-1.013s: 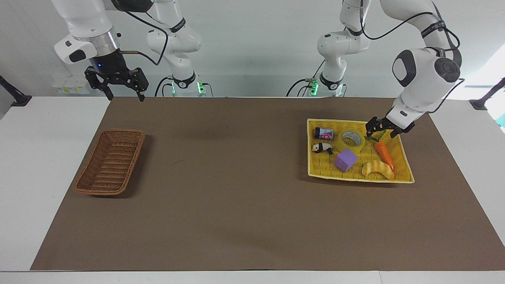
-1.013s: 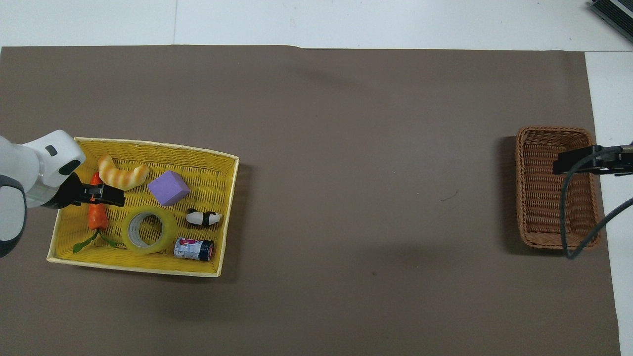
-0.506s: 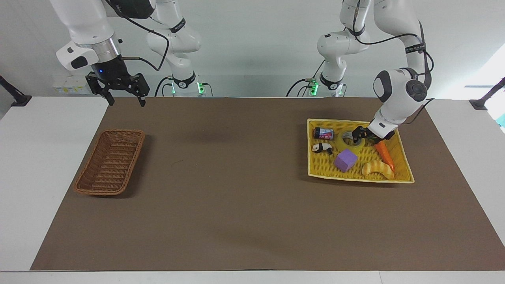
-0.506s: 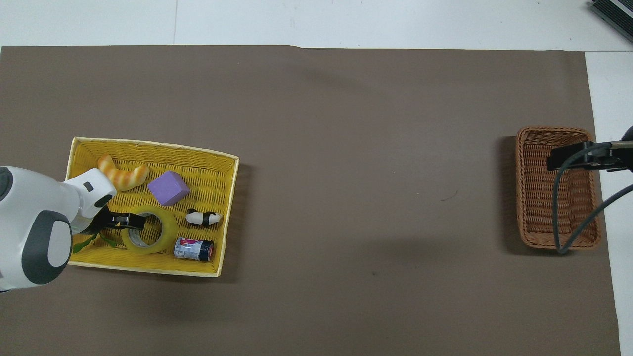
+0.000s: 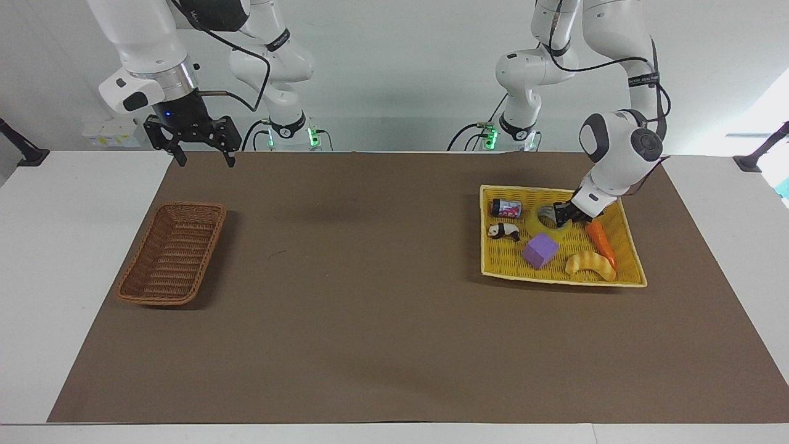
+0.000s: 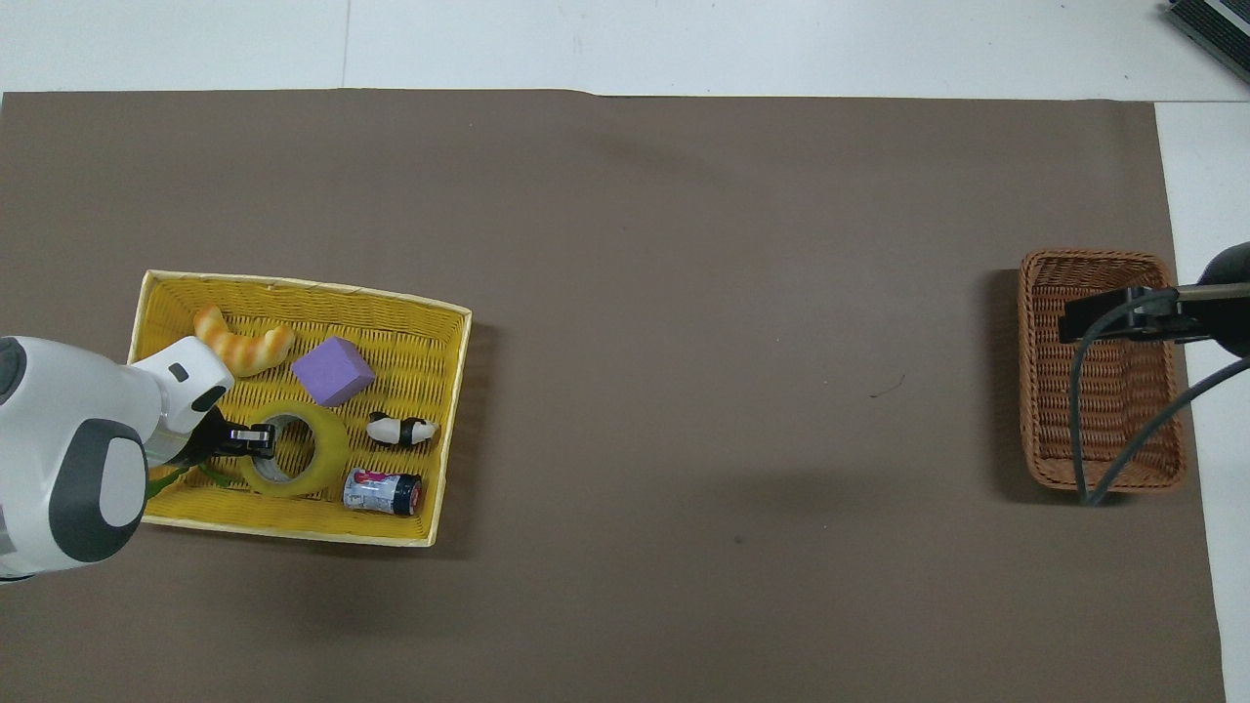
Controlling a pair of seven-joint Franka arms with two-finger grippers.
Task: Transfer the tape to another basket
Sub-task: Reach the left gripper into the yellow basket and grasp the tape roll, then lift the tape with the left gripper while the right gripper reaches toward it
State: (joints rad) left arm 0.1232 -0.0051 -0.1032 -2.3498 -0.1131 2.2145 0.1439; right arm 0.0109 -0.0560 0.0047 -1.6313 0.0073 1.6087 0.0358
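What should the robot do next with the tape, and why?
Probably lift it straight up. The left gripper is shut on the tape wall, down in the yellow tray among toys, and the brown basket sits at the right arm's end of the table.

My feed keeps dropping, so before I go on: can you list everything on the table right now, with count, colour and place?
tape: 1, translucent yellow, in the yellow tray, gripped at its rim
yellow tray: 1, bright yellow woven, toward the left arm's end of the table
purple cube: 1, purple, in the tray, farther from the robots than the tape
toy panda: 1, black and white, in the tray beside the tape
small can: 1, silver, red and blue, in the tray, on its side
toy croissant: 1, orange-yellow, in the tray
toy carrot: 1, orange, in the tray
brown basket: 1, brown wicker, toward the right arm's end
brown mat: 1, covers the table
left end effector: 1, shut on the tape
right end effector: 1, open, waits raised
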